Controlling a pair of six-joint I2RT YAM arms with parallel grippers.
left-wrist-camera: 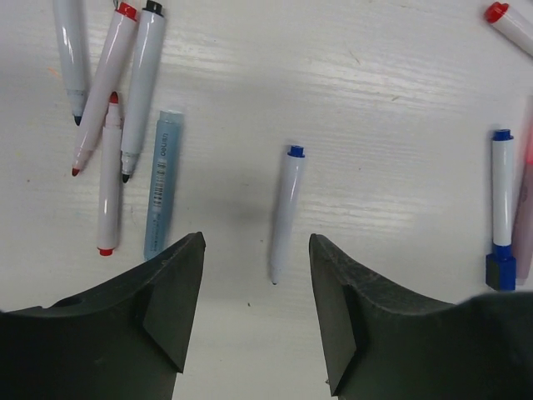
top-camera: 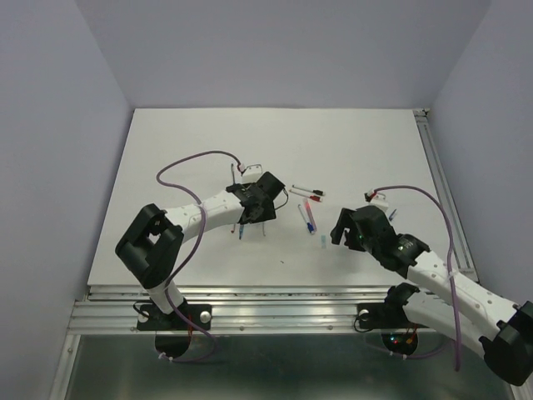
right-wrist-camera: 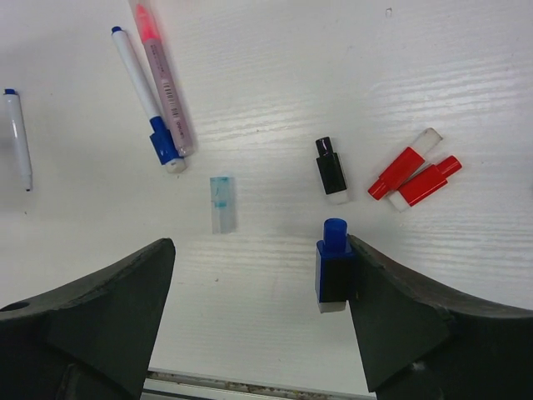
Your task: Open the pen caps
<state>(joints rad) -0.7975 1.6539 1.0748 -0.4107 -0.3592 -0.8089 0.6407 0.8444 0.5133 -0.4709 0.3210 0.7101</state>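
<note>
Pen caps (right-wrist-camera: 429, 183), tiny, light, likely slick hard plastic, are beside the right gripper (right-wrist-camera: 260, 246): a blue cap (right-wrist-camera: 333, 265), off the table, touches one finger of its wide, empty jaws, black cap (right-wrist-camera: 331, 171) and red caps (right-wrist-camera: 400, 171) on the table beyond. One blue pen (right-wrist-camera: 137, 79) is still capped; pinch that cap across its sides. Left gripper (left-wrist-camera: 257, 242), parted and empty, hovers over an uncapped pen (left-wrist-camera: 286, 208).
</note>
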